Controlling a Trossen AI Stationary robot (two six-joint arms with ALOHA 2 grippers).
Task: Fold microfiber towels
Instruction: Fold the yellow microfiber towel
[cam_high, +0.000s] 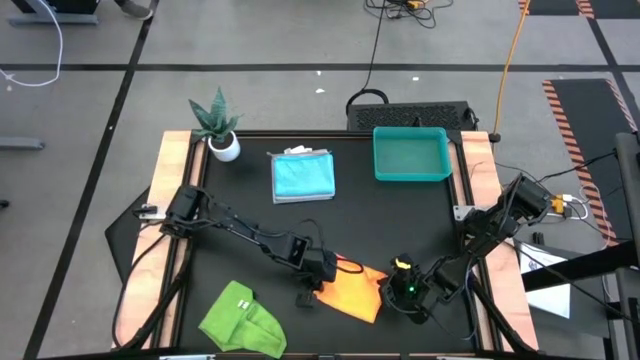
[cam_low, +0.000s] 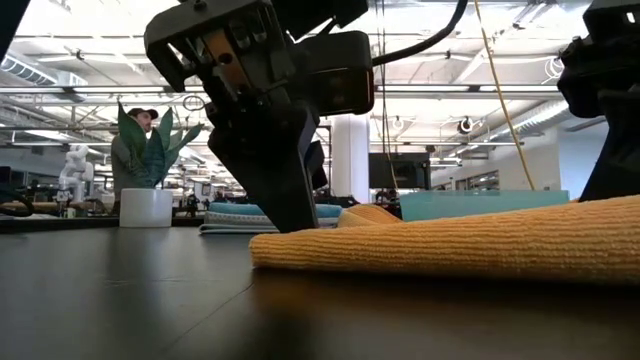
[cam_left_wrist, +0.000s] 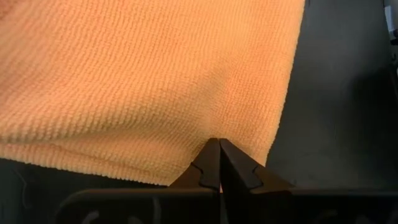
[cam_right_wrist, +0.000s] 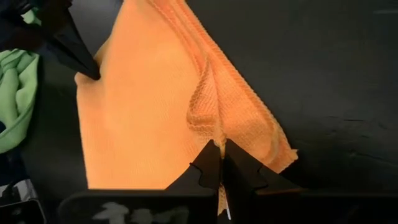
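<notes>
A yellow-orange microfiber towel (cam_high: 358, 290) lies on the black table near its front edge, with both grippers at it. My left gripper (cam_high: 318, 290) is shut at the towel's left end. My right gripper (cam_high: 392, 290) is shut at its right end. A lime green towel (cam_high: 240, 320) lies crumpled at the front left. A light blue towel (cam_high: 303, 175) rests folded on a white-grey one at the far middle. My left gripper pinches the orange towel near its corner (cam_left_wrist: 214, 134), just inside the hem. The fingers (cam_low: 285, 205) slant down onto it from the table's left. That end lies flat on the table; one layer or several, I cannot tell. My right gripper pinches a raised fold of the orange towel (cam_right_wrist: 214, 134) beside its right-hand corner. The fingers slant down from the table's right. The cloth bunches into a ridge (cam_right_wrist: 205, 106) running away from the fingertips, and the rest lies on the table.
A teal plastic tray (cam_high: 411, 153) stands at the far right. A potted plant (cam_high: 218, 125) stands at the far left corner. Bare black tabletop (cam_high: 400, 220) lies between the far things and the orange towel.
</notes>
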